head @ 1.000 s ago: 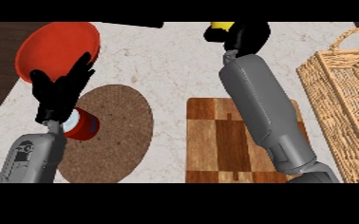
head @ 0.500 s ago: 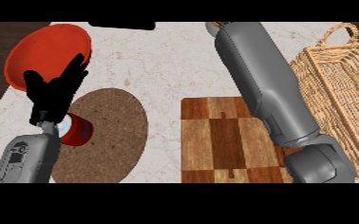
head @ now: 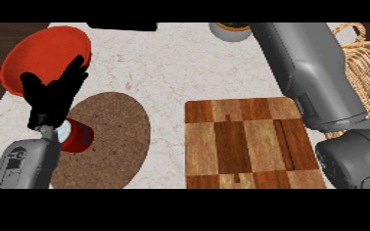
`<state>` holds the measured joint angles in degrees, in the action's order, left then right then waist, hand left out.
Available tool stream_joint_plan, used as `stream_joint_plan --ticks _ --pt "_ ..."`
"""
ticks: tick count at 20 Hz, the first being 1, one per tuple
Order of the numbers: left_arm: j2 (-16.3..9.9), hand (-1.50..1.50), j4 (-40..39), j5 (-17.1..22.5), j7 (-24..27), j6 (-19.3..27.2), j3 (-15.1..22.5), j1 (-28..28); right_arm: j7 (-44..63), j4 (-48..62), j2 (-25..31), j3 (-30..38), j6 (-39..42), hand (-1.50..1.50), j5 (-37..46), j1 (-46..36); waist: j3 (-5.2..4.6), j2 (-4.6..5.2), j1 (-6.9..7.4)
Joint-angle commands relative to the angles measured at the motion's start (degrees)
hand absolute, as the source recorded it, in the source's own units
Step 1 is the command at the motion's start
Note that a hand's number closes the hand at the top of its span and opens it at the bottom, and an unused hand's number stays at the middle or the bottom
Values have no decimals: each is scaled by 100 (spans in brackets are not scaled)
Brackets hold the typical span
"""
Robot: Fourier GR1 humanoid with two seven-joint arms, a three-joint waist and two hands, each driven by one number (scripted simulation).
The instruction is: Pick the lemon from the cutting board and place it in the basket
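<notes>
The checkered wooden cutting board [head: 239, 147] lies at the lower middle with nothing on it. The lemon shows nowhere in the head view. My right forearm [head: 311, 73] crosses the right side from the bottom edge to the top, and its hand is out of the picture above. Behind that forearm, at the right edge, stands the wicker basket [head: 356, 54], mostly hidden. My left hand [head: 52, 95] rests open at the left, fingers up, over the edge of a red plate.
A red plate [head: 43, 54] lies at the upper left. A round brown mat [head: 112, 127] holds a small red cup [head: 78, 136] beside my left wrist. A grey bowl [head: 230, 31] and a dark object [head: 123, 26] sit at the far edge.
My right arm has stretched up and rightward toward the basket side; its hand, which held the yellow lemon a second ago, has left the picture. The left hand has stayed put.
</notes>
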<state>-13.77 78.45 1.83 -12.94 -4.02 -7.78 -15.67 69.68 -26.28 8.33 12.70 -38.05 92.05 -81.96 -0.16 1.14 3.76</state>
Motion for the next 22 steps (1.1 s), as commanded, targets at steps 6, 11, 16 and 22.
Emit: stream_joint_plan --ticks 6,11,16,22 --pt "44 0 16 -14 68 26 -13 173 1554 394 522 293 434 150 837 -190 3 -50 -159" --pt "85 0 198 -13 -31 83 0 281 1421 456 1076 604 394 150 928 28 11 -44 -154" --pt "-100 0 249 73 -311 81 -172 93 1221 158 882 763 200 150 937 586 16 -106 -324" --pt "-15 0 399 43 -51 35 -134 581 797 -361 866 1023 -50 150 820 1338 17 -143 -380"
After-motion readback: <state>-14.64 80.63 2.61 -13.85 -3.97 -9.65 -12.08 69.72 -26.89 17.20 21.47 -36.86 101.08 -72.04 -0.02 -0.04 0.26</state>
